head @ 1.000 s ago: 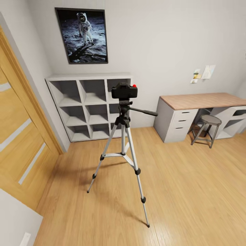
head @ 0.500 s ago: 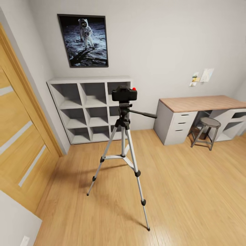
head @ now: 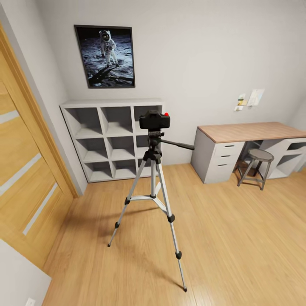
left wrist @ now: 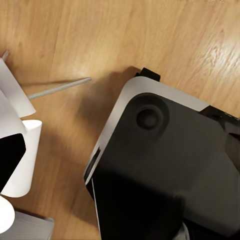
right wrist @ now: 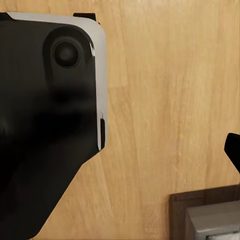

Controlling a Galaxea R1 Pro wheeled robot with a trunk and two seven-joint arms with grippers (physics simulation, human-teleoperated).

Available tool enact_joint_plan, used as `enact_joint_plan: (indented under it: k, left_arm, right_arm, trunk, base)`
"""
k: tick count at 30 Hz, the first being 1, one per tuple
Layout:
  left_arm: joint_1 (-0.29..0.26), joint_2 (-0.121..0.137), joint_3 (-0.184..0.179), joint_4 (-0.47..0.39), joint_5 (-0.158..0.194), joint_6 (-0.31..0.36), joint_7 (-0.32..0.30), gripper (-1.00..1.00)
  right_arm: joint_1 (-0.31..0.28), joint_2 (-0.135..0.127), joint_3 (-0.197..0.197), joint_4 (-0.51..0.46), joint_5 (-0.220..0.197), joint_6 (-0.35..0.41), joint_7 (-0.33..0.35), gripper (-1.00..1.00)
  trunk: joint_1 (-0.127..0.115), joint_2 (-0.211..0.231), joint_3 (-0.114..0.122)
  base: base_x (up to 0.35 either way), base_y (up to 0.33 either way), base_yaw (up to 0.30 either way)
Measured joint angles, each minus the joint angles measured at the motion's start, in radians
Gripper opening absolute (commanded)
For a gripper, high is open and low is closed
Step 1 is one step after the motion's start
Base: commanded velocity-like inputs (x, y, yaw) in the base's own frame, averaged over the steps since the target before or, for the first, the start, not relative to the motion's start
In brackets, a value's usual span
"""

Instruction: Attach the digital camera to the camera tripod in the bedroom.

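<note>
Here, the digital camera (head: 154, 120) sits atop the camera tripod (head: 154, 187), standing on the wood floor (head: 238, 238) before the grey cube shelf (head: 111, 140), the counter (head: 250, 131) and stool (head: 254, 165) to its right. Of my hands, I cannot tell their spread.

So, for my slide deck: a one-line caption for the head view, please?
Digital camera mounted atop the camera tripod on the bedroom's wood floor, before a grey cube shelf.

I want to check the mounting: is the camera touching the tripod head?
Touching. In the head view the camera sits directly on the black head of the tripod, with no gap visible between them.
</note>
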Motion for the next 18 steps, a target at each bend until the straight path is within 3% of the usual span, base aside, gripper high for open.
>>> enact_joint_plan:
  k: [18]
  left_arm:
    - [0.000, 0.000, 0.000, -0.001, 0.000, 0.000, 0.000, 1.00]
  right_arm:
    - [0.000, 0.000, 0.000, 0.000, -0.002, -0.003, -0.001, 1.00]
  trunk:
    - [0.000, 0.000, 0.029]
  base:
    - [0.000, 0.000, 0.000]
